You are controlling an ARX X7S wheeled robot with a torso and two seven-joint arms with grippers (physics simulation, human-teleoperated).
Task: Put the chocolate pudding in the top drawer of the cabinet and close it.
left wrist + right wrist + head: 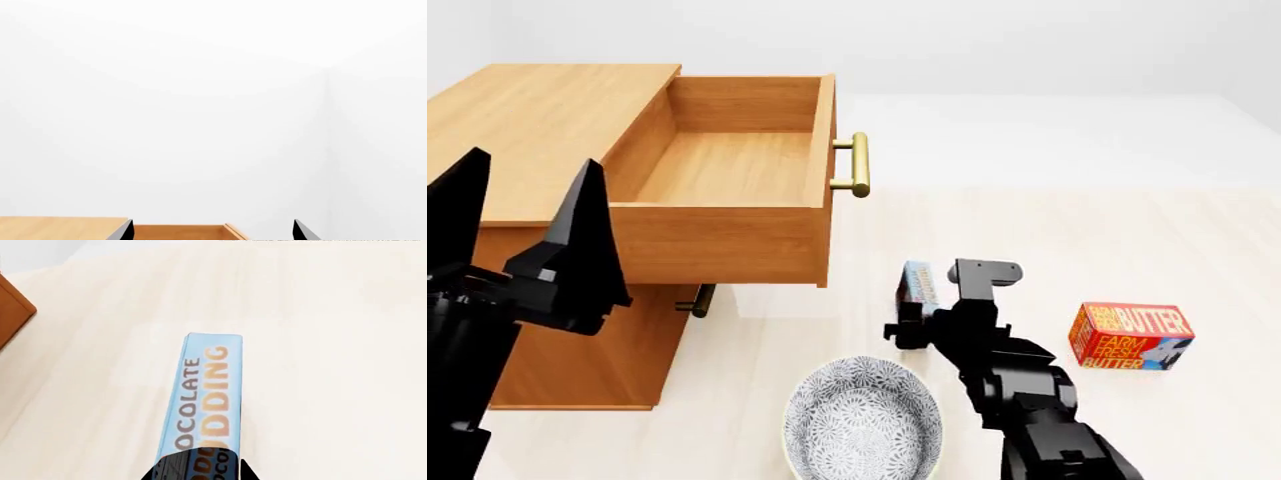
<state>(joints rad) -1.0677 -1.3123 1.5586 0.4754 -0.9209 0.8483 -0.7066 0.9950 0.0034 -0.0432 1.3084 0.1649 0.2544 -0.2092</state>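
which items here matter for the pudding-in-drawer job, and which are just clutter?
Job: chocolate pudding, gripped by right gripper; top drawer, open; cabinet.

Lying about: butter box; patterned bowl. Left gripper open, holding nothing.

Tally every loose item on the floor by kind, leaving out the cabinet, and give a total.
Chocolate pudding carton: 1
Butter box: 1
Patterned bowl: 1
Total: 3
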